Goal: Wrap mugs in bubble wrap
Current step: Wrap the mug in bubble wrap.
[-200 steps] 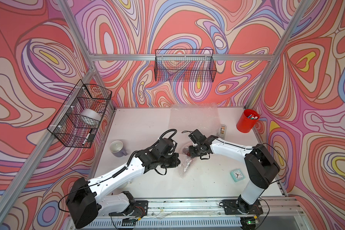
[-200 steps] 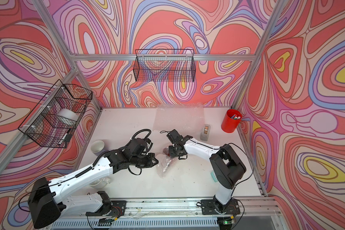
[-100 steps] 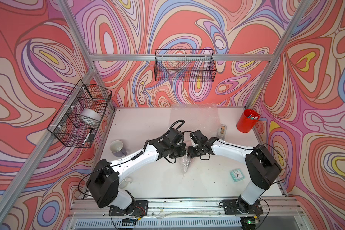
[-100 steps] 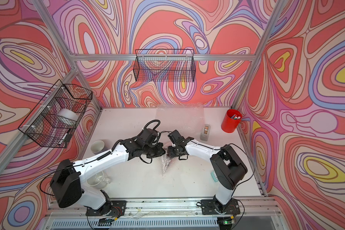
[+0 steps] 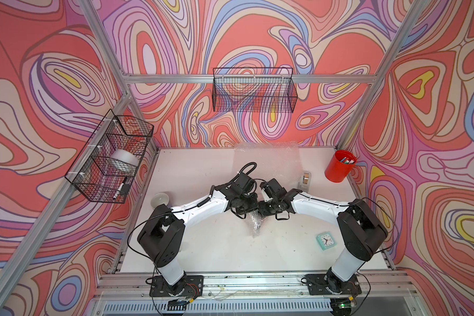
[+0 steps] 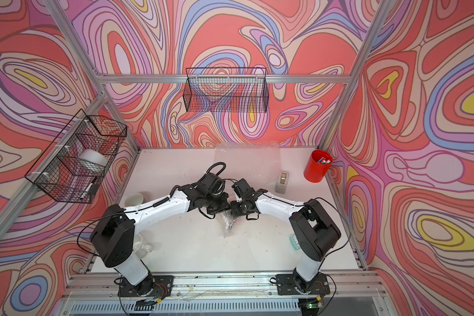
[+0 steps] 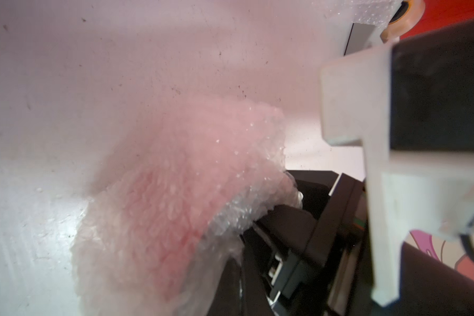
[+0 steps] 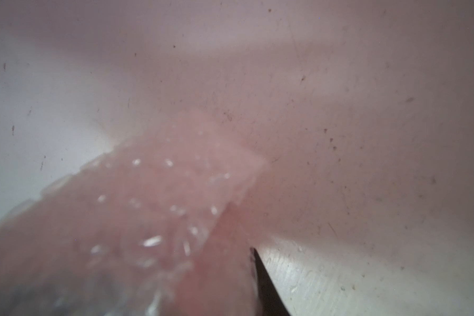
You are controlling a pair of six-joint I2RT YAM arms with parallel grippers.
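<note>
The left tool [image 5: 250, 214] is pinching fully closed on the wrap [image 5: 255, 226], I can't tell the right tool's [image 5: 263, 212] hold, and the wrap's loose tail is threatening to unravel.

The bubble wrap [image 5: 255, 225] is clear, crinkly, glinting plastic. The table [image 5: 216, 246] is matt white and scuffed. At two o'clock, the red cup [image 5: 337, 171] looks like smooth plastic.

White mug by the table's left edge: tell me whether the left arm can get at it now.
Probably not right away. The white mug stands uncovered close beside the left arm, but the left gripper is shut on the bubble wrap mid-table; it must let go first.
</note>
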